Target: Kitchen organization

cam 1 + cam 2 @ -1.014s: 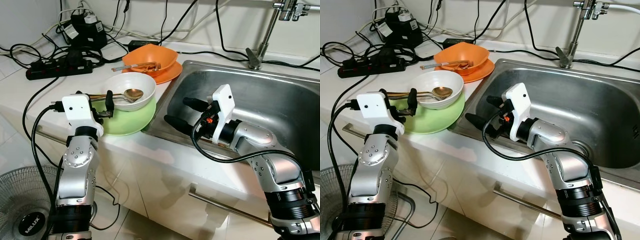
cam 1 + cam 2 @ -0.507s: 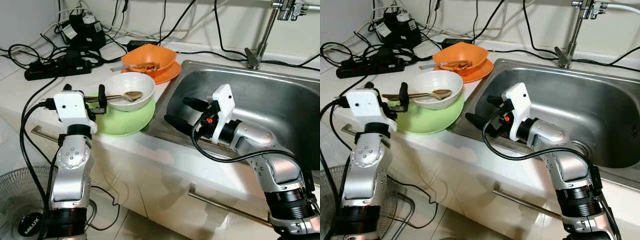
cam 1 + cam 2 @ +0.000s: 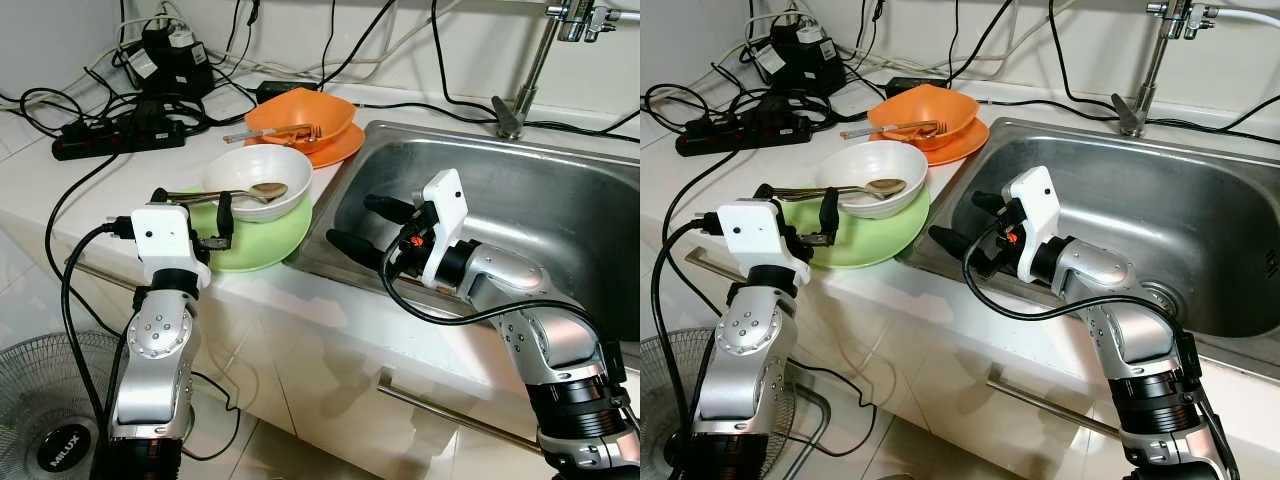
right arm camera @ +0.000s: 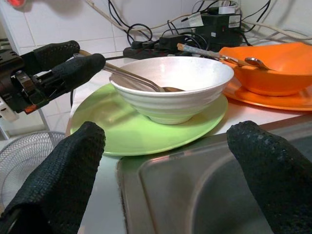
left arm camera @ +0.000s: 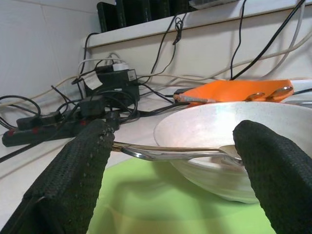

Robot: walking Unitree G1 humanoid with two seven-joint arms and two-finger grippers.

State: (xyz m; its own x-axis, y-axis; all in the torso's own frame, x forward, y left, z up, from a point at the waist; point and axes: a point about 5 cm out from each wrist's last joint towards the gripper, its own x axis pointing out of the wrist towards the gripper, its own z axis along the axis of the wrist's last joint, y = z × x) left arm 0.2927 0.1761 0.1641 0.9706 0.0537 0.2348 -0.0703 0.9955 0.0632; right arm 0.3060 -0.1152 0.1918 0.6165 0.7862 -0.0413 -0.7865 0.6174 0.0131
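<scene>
My left gripper (image 3: 190, 205) has swung back toward the white bowl (image 3: 258, 180) on the green plate (image 3: 270, 243), fingers spread around the spoon (image 5: 165, 153) handle; contact looks likely but unclear, so the spoon isn't lifted yet. My right gripper (image 3: 365, 225) waits spread over the sink (image 3: 560, 200) rim.

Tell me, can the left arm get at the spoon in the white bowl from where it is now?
Probably yes. The left gripper hangs open beside the green plate, its jaws either side of the spoon handle that sticks out over the white bowl rim. Nothing stands between them.
</scene>
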